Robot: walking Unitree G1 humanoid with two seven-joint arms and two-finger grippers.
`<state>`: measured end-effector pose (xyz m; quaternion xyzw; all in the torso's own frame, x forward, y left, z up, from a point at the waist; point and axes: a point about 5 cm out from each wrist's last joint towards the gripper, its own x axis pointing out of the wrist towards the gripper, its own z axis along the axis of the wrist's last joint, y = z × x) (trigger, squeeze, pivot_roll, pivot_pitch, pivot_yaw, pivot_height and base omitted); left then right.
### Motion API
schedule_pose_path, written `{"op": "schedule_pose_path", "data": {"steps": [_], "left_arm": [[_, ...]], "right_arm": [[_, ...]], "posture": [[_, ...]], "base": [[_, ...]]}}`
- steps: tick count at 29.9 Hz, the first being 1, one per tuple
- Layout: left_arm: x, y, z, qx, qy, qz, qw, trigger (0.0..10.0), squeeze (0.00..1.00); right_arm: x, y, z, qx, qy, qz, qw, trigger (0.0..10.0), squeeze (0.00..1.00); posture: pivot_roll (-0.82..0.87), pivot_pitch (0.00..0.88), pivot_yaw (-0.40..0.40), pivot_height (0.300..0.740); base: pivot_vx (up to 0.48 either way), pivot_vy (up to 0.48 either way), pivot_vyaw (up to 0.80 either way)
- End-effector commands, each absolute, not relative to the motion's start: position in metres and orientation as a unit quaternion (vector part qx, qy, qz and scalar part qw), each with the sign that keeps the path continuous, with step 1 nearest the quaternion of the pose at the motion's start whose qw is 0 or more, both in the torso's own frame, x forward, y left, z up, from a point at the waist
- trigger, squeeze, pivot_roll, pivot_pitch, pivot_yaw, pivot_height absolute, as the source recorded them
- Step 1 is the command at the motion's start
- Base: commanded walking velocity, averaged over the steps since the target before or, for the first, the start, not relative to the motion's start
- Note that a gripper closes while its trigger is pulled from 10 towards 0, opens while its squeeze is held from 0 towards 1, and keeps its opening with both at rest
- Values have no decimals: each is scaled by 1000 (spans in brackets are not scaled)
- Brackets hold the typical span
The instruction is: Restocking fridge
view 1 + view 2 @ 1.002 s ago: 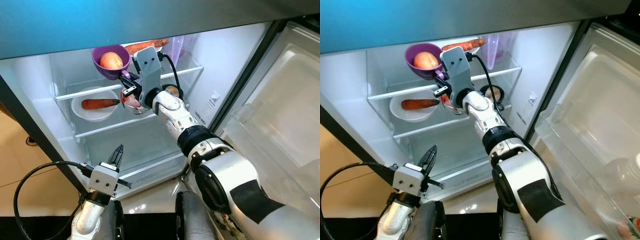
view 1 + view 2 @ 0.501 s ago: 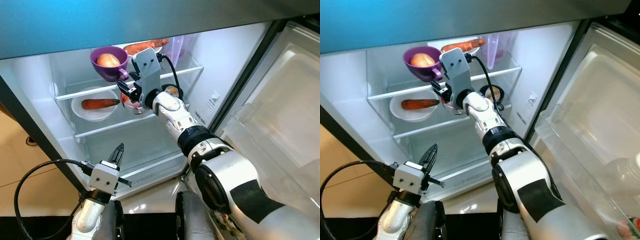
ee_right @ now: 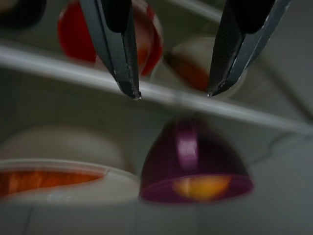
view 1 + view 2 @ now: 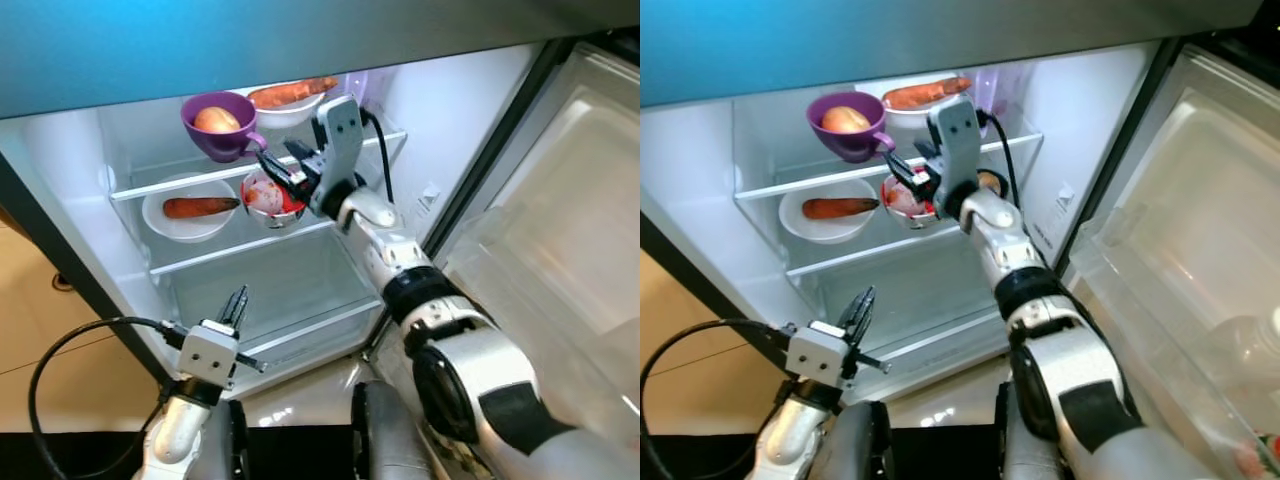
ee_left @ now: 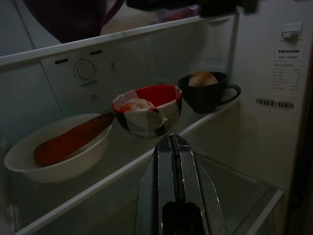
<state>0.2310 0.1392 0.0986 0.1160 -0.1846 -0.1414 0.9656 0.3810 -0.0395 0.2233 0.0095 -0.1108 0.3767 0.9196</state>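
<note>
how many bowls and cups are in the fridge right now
5. Top shelf: purple cup and white bowl holding a carrot. Lower shelf: white bowl with a carrot, red bowl, black cup. The arm may hide others.

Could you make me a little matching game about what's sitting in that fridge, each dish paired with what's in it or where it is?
Things:
1. purple cup
2. red bowl
3. black cup
4. white bowl, middle shelf

Places or contents:
A. holds a carrot, at the shelf's left end
B. on the top shelf, with a yellowish fruit inside
C. at the right end of the middle shelf, with a round pale thing inside
D. in the middle of the middle shelf, just below the open right gripper

Pairs: 1-B, 2-D, 3-C, 4-A
</note>
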Motion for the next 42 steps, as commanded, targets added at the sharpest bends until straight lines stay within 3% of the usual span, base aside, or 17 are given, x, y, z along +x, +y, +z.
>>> {"op": "schedule_pose_path", "data": {"steps": [1,9,11,18,20,23,31,36,42], "left_arm": [[227,139,93,109,-171,-144,968,10000,0],[226,139,89,112,-163,-146,969,10000,0],[229,146,70,131,-103,-132,977,10000,0],[229,158,39,136,-12,-102,985,10000,0],[227,169,19,127,51,-62,989,10000,0],[225,174,11,121,74,-39,989,10000,0],[213,170,-29,78,199,-58,975,10000,0],[212,172,-38,79,227,-49,970,10000,0],[207,176,-47,88,251,-37,963,10000,0]], "right_arm": [[372,-48,209,-11,-95,387,917,10000,0],[345,-69,170,-56,-44,395,916,10000,0],[328,-82,137,-57,6,393,918,10000,0],[309,-89,92,-47,83,384,918,10000,0],[296,-93,59,-43,148,366,918,10000,0],[289,-96,45,-34,174,351,919,10000,0],[266,-119,-14,-45,279,247,927,10000,0],[249,-126,-35,-37,326,218,919,10000,0],[240,-133,-44,44,338,161,926,10000,0]], "posture": [[-114,181,-67,593],[-118,177,-63,593],[-127,168,-51,593],[-135,161,-42,593],[-136,158,-42,593],[-136,156,-44,593],[-131,145,-49,593],[-127,139,-41,593],[-118,126,-31,608]], "base": [[0,0,0],[0,0,0],[0,0,0],[0,0,0],[0,0,0],[0,0,0],[0,0,0],[0,0,0],[0,0,0]]}}
